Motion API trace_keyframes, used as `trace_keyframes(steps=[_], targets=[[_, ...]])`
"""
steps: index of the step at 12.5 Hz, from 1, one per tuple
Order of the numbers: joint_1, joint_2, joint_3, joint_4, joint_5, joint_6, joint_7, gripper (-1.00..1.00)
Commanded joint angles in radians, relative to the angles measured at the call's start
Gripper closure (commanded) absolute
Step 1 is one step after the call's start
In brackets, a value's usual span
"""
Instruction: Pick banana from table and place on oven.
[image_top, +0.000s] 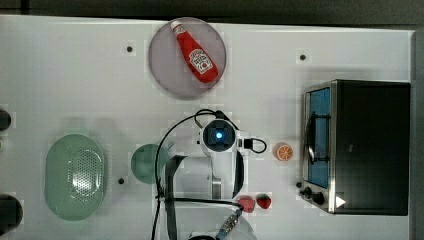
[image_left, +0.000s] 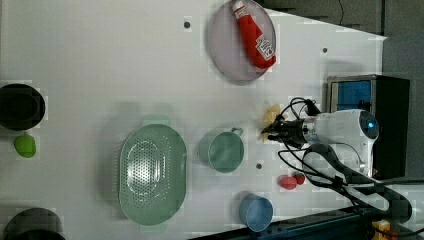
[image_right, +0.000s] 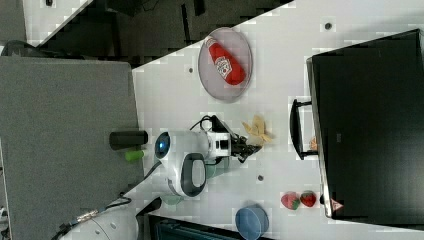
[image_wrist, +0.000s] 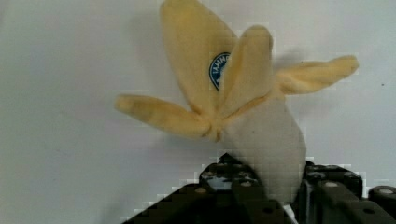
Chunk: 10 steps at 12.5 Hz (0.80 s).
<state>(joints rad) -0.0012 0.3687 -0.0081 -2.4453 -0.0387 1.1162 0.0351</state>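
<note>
Franka Panda arm: white links with black cabling, reaching in from the top view's bottom edge toward mid-table. Wrist: pointed downward, blue indicator light facing up in the top view. Gripper (image_wrist: 266, 191): black, low over the surface, fingers (image_wrist: 334, 198) closed on the pale peeled end of the banana (image_wrist: 224, 93).

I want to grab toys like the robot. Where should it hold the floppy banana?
Probably the banana by its thick whitish body, from the end opposite the flaps, where the gripper sits in the wrist view. The four yellow peel flaps splay out thin and floppy, so they would likely slip or bend.
</note>
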Motion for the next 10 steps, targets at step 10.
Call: trace_keyframes(steps=[10], targets=[[-0.020, -0.507, -0.028, 0.292, 0.011, -0.641, 0.035, 0.50]])
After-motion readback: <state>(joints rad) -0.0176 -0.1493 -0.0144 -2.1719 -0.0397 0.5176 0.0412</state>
